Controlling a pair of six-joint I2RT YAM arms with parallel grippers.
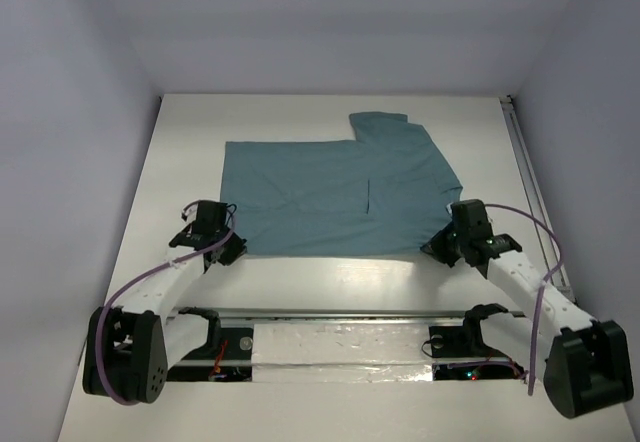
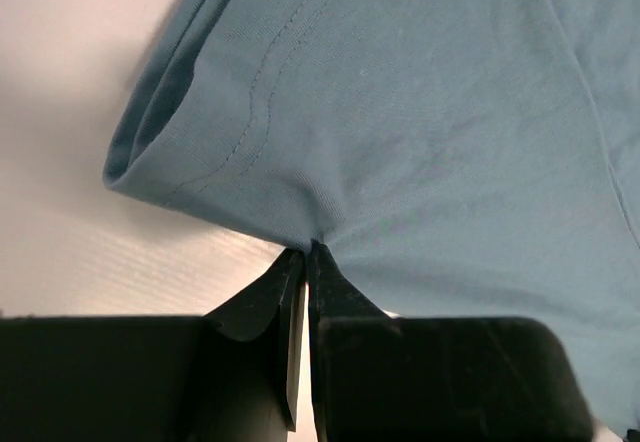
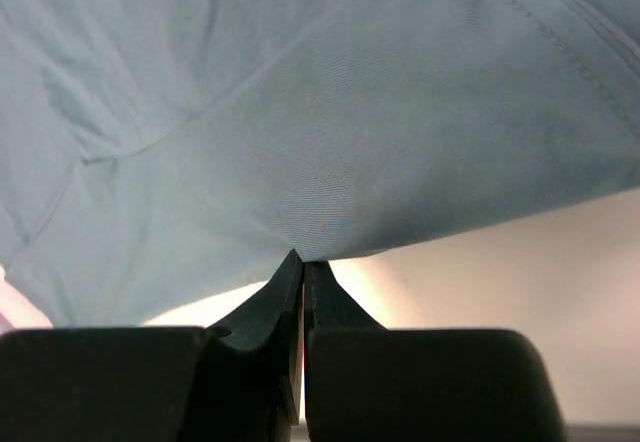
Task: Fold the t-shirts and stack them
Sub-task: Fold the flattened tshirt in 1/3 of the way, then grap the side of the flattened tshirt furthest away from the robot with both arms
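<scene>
The teal-blue t-shirt (image 1: pixel 335 187) lies on the white table, folded lengthwise, with one sleeve sticking out at the far right. My left gripper (image 1: pixel 228 245) is shut on its near left corner; in the left wrist view the jaws (image 2: pixel 306 251) pinch the cloth (image 2: pixel 420 112) at its edge. My right gripper (image 1: pixel 437 245) is shut on the near right corner; in the right wrist view the jaws (image 3: pixel 300 259) pinch the cloth (image 3: pixel 330 112). The white neck label is hidden.
The white table (image 1: pixel 180 142) has walls at the back and both sides. A metal rail (image 1: pixel 535 192) runs along the right edge. A bar with taped padding (image 1: pixel 340 347) lies between the arm bases at the near edge.
</scene>
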